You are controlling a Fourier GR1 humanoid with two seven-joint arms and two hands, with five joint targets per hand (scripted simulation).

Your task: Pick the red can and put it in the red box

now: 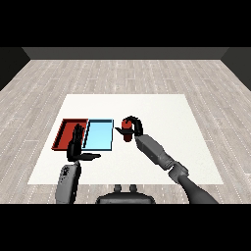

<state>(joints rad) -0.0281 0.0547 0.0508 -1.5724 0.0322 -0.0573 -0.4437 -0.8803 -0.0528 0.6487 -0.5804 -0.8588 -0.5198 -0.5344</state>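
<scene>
The right hand (133, 122) curls round the red can (127, 131), just right of the blue tray (99, 135), can roughly upright. The red tray (64, 133) lies off to the left, beyond the blue one, so a leftward carry looks due. The left hand (76, 144) hovers flat-fingered, holding nothing.
</scene>
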